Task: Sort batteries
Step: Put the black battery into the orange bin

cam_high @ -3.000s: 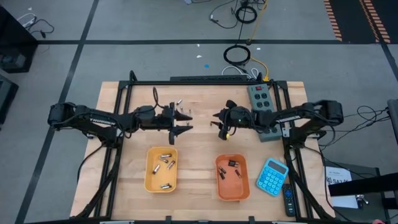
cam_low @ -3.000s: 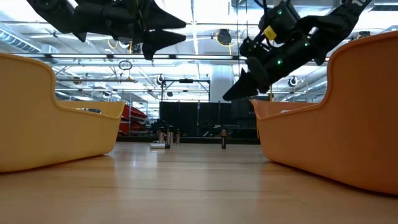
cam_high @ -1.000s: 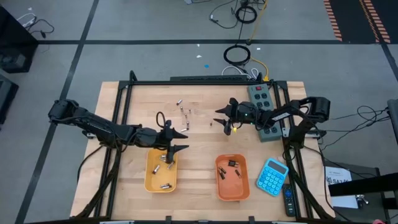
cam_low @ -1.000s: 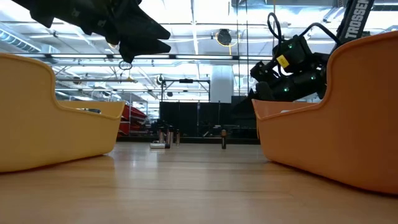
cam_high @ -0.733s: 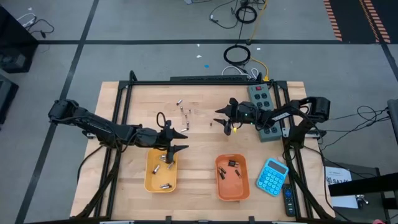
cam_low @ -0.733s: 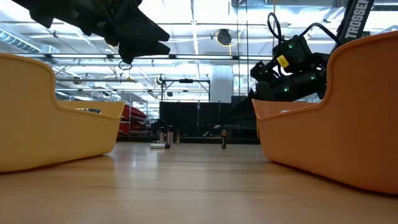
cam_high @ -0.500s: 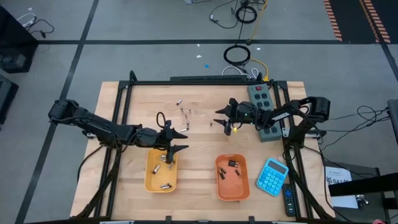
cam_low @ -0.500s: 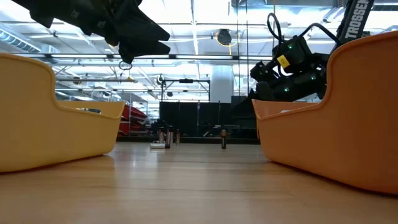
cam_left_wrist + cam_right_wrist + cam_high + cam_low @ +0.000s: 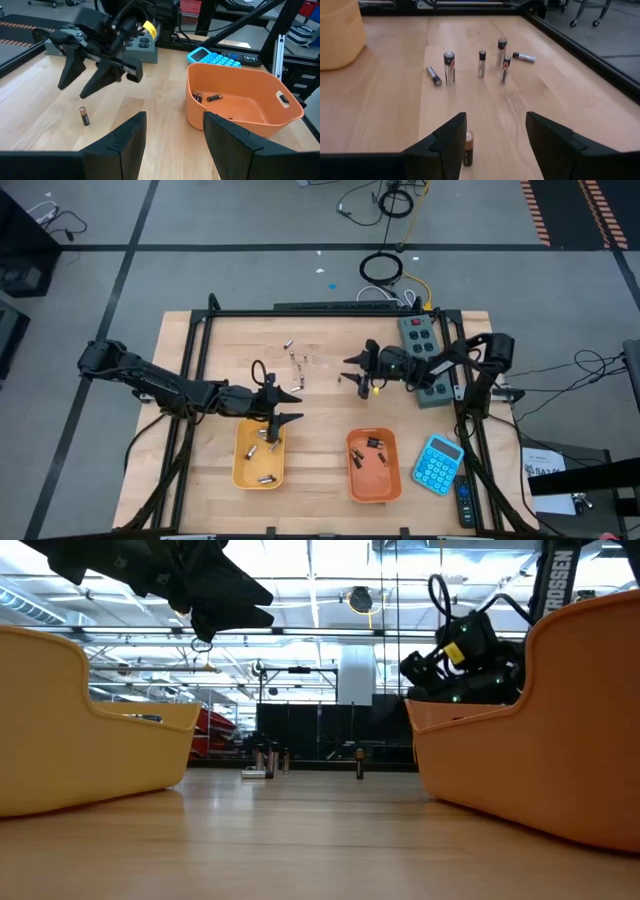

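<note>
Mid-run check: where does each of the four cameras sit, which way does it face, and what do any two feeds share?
High: overhead, straight down; both arms, yellow tray, orange tray.
Low: table height, level between the trays; both arms above.
Left wrist: past its open fingers to the orange tray and right gripper.
Right wrist: past its open fingers to loose batteries.
Shared: both wrist views show the battery under the right gripper.

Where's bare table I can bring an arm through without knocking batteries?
Bare wood lies between the yellow tray and the orange tray, and left of the yellow tray. It is crowded at the far middle, where loose batteries stand, and by the right gripper, open above one lone battery.
</note>
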`<state>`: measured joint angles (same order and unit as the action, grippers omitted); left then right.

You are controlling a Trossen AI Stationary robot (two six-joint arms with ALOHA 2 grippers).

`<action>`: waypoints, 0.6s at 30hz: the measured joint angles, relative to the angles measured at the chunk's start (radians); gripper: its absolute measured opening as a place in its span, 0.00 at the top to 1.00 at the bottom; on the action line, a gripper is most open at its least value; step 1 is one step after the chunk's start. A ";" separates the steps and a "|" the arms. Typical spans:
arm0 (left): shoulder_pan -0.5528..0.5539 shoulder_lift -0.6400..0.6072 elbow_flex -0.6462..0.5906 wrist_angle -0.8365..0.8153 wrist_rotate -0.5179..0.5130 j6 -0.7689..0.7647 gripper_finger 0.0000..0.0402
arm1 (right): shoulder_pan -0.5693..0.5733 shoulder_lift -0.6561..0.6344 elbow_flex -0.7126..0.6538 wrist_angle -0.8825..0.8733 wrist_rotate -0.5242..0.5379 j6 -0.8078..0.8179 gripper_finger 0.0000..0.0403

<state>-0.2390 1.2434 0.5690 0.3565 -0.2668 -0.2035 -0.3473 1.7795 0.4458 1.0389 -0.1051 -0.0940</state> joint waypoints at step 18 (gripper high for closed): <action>0.000 0.000 0.000 -0.007 0.000 0.001 0.49 | -0.001 -0.002 0.000 -0.005 -0.027 0.022 0.51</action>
<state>-0.2390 1.2434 0.5690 0.3492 -0.2665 -0.2024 -0.3481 1.7775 0.4458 1.0339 -0.1324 -0.0720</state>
